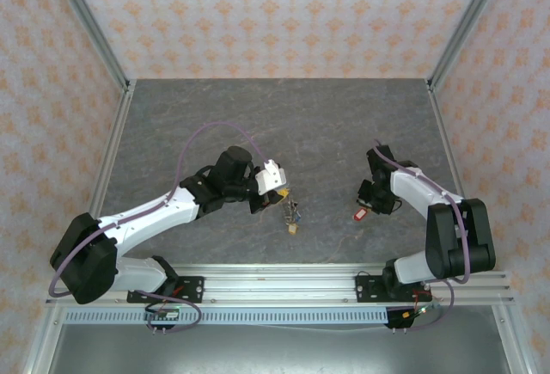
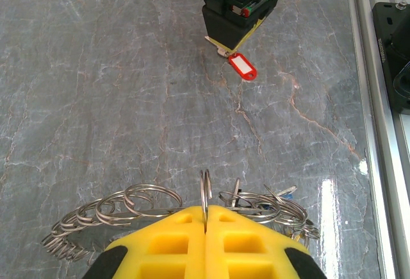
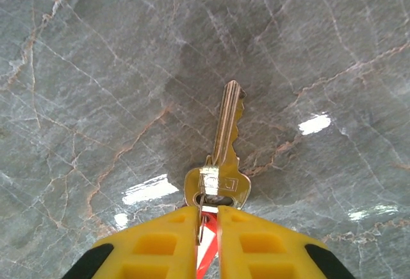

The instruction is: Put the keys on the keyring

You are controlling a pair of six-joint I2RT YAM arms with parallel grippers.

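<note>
1. Your left fingers clamp the keyring at bottom centre of the left wrist view.
2. Your right fingers are part open around the small ring at the key's head, with the blade pointing away, up-frame.
3. From above, the keyring sits left of it, apart.

Left tool clamped tight; right tool part open, narrow gap between jaws.

Lab test booth: aluminium frame, wallpapered walls.
</note>
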